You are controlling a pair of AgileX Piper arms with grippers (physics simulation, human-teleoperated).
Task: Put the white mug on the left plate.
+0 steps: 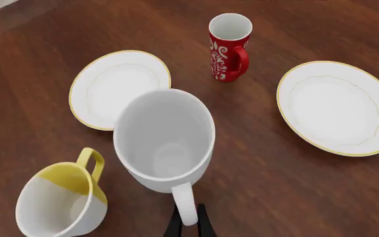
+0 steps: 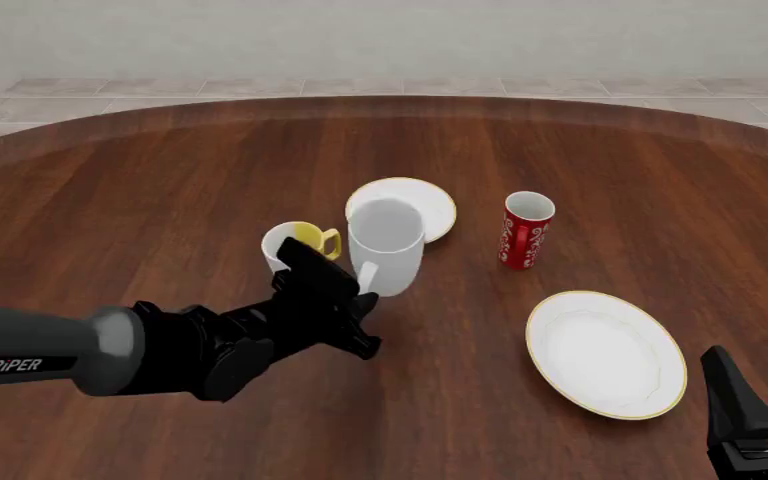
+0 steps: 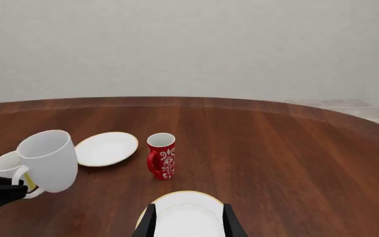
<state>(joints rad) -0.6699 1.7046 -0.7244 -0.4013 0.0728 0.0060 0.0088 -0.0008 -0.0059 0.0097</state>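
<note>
One white mug (image 2: pixel 387 243) | handle between left jaws | lifted

You see a red patterned mug (image 2: pixel 527 230) upright on the dark wooden tabletop (image 2: pixel 157 200), a larger gold-rimmed plate (image 2: pixel 607 353) nearer you, and a yellow-handled white mug (image 2: pixel 293 245) left.

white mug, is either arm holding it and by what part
The left gripper holds the white mug by its handle; the right gripper holds nothing.
</note>
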